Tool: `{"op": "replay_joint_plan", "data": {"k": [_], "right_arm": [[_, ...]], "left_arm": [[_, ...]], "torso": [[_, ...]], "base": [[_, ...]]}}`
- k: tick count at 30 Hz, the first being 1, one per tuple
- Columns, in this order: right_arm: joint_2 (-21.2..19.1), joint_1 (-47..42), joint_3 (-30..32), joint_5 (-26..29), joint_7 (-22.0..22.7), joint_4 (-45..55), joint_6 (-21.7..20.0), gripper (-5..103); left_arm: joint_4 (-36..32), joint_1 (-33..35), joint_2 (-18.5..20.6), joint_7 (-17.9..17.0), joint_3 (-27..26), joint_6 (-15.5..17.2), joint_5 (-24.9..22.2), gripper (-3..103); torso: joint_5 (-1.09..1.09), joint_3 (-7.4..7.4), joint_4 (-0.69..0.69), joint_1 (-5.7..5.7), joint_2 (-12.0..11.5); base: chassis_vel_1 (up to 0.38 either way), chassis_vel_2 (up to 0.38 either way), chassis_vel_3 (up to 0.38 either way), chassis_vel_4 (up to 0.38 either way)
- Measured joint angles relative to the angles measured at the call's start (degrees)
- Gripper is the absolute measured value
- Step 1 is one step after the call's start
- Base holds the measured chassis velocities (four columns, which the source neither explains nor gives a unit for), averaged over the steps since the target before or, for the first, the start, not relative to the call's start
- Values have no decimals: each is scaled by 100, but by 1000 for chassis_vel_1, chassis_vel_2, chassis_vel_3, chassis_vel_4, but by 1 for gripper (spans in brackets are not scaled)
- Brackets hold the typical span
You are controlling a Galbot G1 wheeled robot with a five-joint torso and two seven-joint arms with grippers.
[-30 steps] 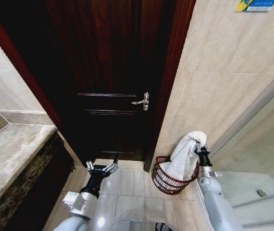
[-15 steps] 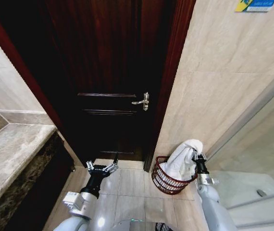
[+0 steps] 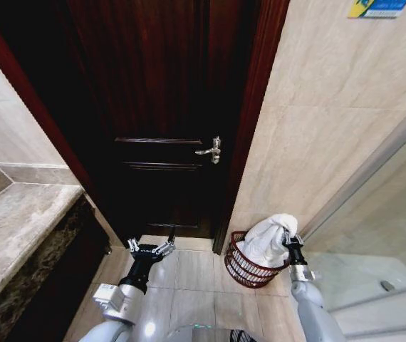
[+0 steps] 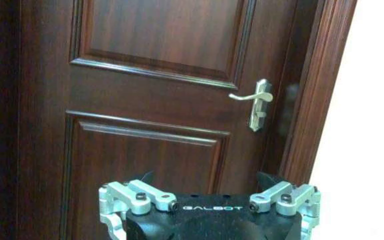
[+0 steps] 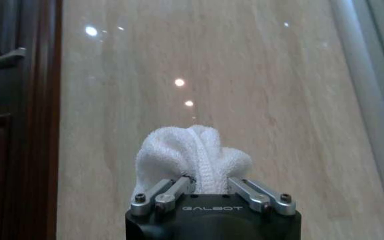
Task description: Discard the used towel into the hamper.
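Jaws of the right gripper are pinching a white terry-cloth towel, which is draping into the small round dark reddish-brown open-weave hamper standing on the tiled floor by the beige wall, beside the dark wooden door. Spread wide and holding nothing, the left gripper is hovering low before that door.

Facing the door, the left wrist view is showing its silver lever handle and the splayed left jaws.

Looking at the wall, the right wrist view is showing the bunched towel clamped.
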Motion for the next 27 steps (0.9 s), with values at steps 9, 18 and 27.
{"op": "replay_joint_plan", "data": {"k": [9,18,27], "right_arm": [[48,4,19,-136,18,-302,-2,13],[62,-45,38,-262,55,-464,-2,13],[80,-62,27,-269,9,-526,-3,13]], "left_arm": [[0,0,0,0,0,0,0,100],[0,0,0,0,0,0,0,100],[0,0,0,0,0,0,0,100]], "torso": [[0,0,0,0,0],[0,0,0,0,0],[0,0,0,1,0]], "base": [[0,0,0,0],[0,0,0,0],[-52,55,57,-55]]}}
